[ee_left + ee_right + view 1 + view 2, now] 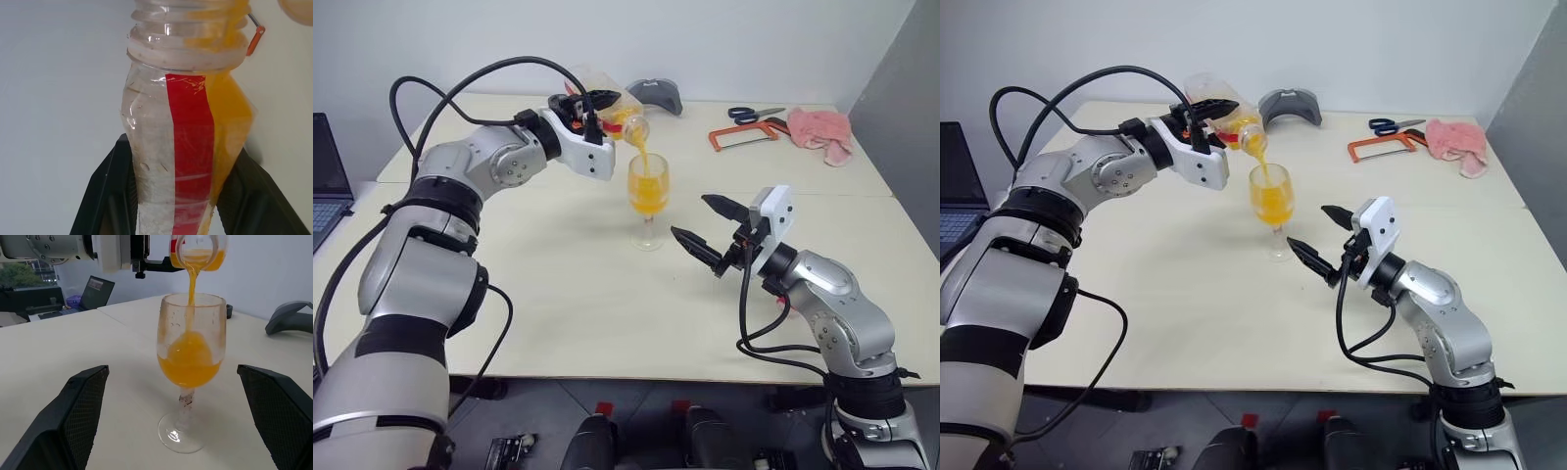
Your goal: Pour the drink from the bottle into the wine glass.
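Head views: left gripper clamps the bottle by its body, tipped mouth-down; the drink streams into the wine glass, which stands ahead of the right gripper, jaws wide, empty.

Left wrist: bottle sits between the jaws; thin plastic, likely squashes, lightening.

Right wrist: glass ahead between the jaws, untouched. Fragile, top-heavy; steady at stem.

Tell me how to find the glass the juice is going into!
Look at the middle of the big cream table. The glass stands there between the two robot arms, under the tipped bottle. It is the only see-through thing on a stem, about half full of orange juice.
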Tool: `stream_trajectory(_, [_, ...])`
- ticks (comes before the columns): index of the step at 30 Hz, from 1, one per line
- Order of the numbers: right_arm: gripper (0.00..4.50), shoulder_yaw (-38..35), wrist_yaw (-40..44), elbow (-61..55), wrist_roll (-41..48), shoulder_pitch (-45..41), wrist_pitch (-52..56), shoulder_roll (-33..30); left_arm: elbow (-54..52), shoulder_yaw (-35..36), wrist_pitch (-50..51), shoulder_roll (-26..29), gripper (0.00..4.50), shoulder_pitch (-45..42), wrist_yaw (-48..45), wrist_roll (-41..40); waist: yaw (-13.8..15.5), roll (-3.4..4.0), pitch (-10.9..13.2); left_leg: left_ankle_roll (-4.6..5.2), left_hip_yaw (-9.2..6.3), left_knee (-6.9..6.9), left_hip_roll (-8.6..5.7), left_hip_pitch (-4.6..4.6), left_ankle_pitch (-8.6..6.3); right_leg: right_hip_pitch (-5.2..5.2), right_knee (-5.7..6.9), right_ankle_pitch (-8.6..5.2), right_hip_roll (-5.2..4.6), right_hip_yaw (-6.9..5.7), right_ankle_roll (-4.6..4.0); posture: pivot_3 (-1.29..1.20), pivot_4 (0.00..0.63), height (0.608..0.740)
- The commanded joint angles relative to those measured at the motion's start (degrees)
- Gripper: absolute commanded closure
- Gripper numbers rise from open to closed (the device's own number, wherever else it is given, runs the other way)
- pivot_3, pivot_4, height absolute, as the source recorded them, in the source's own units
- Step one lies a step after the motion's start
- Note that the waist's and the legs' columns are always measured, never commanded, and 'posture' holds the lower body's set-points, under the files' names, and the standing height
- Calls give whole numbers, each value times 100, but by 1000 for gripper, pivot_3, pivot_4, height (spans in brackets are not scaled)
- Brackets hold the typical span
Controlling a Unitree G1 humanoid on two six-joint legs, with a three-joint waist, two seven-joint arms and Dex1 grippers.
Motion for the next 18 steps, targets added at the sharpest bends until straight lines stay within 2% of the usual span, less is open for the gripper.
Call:
stream_trajectory(1, [0,-21,21,-261,48,-19,-140,10,-35,39,-34,112,2829,-315,143,-14,1,0,0,0,0,0,0,0,0,0,0,0,0,0,0,0,150,740])
stream_trajectory(18, [0,68,-16,-277,17,5,-139,12,19,-26,-3,96,2829,-380,235,29,-1,0,0,0,0,1,0,1,0,0,1,0,0,0,0,0,150,740])
